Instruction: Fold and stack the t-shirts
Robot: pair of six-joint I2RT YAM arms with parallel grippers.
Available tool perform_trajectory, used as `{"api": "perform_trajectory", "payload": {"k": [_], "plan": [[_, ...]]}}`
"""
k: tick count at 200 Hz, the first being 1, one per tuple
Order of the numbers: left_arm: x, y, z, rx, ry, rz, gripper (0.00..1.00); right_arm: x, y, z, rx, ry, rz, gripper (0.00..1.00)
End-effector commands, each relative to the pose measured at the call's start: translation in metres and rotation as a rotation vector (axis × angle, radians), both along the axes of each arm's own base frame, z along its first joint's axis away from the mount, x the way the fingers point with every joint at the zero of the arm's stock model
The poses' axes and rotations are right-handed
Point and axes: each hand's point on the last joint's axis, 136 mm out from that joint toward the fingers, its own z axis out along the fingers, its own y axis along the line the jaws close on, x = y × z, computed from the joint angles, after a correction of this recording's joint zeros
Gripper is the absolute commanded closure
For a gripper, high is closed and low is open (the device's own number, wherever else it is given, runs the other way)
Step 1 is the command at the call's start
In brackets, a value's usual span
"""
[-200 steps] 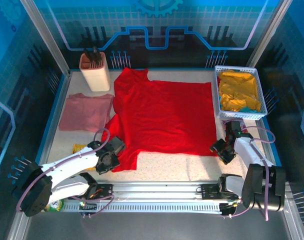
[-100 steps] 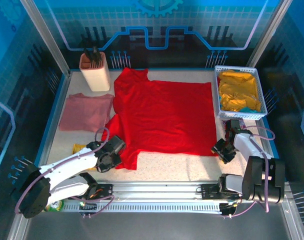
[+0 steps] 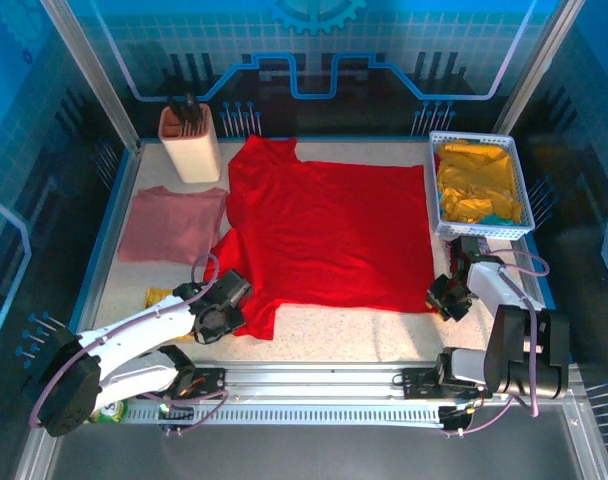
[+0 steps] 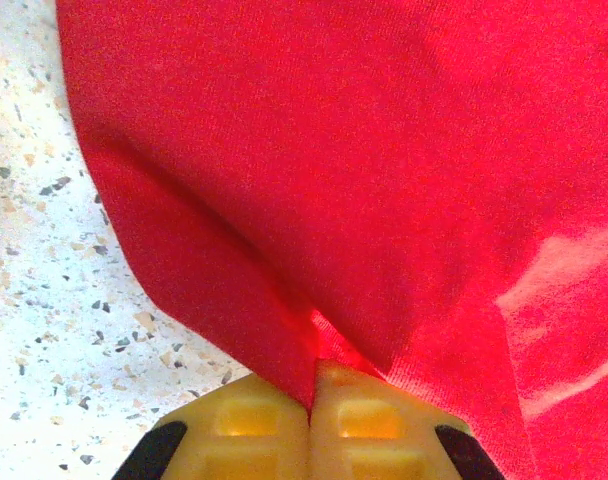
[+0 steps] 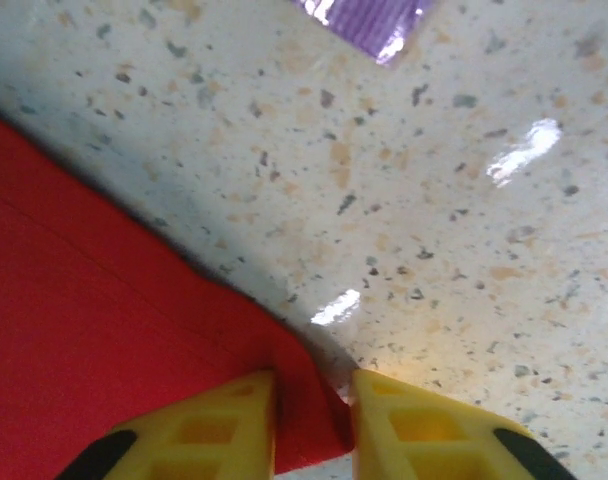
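Left gripper (image 4: 311,378) has its two yellow fingers pressed together, and a fold of the red t-shirt (image 3: 324,230) is clamped in the seam between them. From this pinch the cloth rises and spreads away in front of the fingers and to their right side; to their left the speckled table (image 4: 34,300) is bare. In the top view this gripper sits at the near left corner of the shirt, where the edge is bunched up.

Right gripper (image 5: 312,400) has its fingers a little apart, and the near right corner of the same shirt lies in the narrow gap between them. The cloth touches the left finger (image 5: 239,420); a thin dark line shows beside the right finger (image 5: 404,420), so I cannot tell if the corner is already squeezed. The rest of the shirt runs off to the left of this gripper, flat on the table.

Between the two grippers, and beyond them toward the far side, the red shirt lies open. The pink t-shirt (image 3: 172,224) lies folded beyond the left gripper, just beside the red one's left edge.
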Motion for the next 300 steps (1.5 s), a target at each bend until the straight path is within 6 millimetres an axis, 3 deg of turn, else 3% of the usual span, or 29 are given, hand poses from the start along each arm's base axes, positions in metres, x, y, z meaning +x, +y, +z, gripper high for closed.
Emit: {"api": "perform_trajectory", "payload": {"k": [1,42,60,77,96,126,138,142,158,171,196,230,244,263,300], "plan": [[0.001,-0.003,0.003,-0.009,0.005,-0.028,1.00,0.046,0.008,0.013,0.044,-0.175,0.027,0.81],[0.002,-0.005,0.005,-0.019,-0.003,-0.033,1.00,0.049,0.005,0.021,0.019,-0.187,0.054,1.00],[0.004,-0.006,0.010,-0.026,-0.015,-0.044,1.00,0.051,0.005,0.027,0.022,-0.211,0.066,1.00],[0.012,-0.010,0.025,-0.032,-0.054,-0.077,1.00,0.057,0.011,0.040,0.053,-0.270,0.103,1.00],[0.027,-0.012,0.055,-0.019,-0.116,-0.111,1.00,0.074,0.020,0.074,0.084,-0.406,0.170,1.00],[0.065,-0.027,0.128,-0.040,-0.278,-0.192,1.00,0.089,0.011,0.143,-0.027,-0.614,0.227,1.00],[0.077,-0.028,0.157,-0.025,-0.341,-0.225,1.00,0.090,0.007,0.167,-0.075,-0.667,0.249,1.00],[0.082,-0.027,0.169,-0.021,-0.363,-0.228,1.00,0.094,0.005,0.185,-0.096,-0.710,0.257,1.00],[0.097,-0.024,0.214,0.000,-0.445,-0.247,1.00,0.096,0.002,0.223,-0.148,-0.797,0.284,1.00],[0.107,-0.026,0.254,0.013,-0.524,-0.289,1.00,0.094,-0.001,0.253,-0.187,-0.861,0.269,1.00],[0.112,-0.024,0.336,0.009,-0.696,-0.325,1.00,0.088,0.010,0.322,-0.208,-1.049,0.330,1.00],[0.098,-0.009,0.436,0.005,-0.992,-0.357,1.00,0.064,0.015,0.398,-0.285,-1.254,0.362,1.00],[0.084,-0.008,0.471,-0.025,-1.111,-0.404,1.00,0.054,0.019,0.415,-0.293,-1.298,0.372,1.00],[0.060,-0.012,0.509,-0.069,-1.258,-0.508,1.00,0.037,0.027,0.442,-0.302,-1.386,0.402,1.00],[0.009,0.000,0.574,-0.119,-1.552,-0.581,1.00,0.001,0.023,0.497,-0.419,-1.502,0.401,1.00]]}}
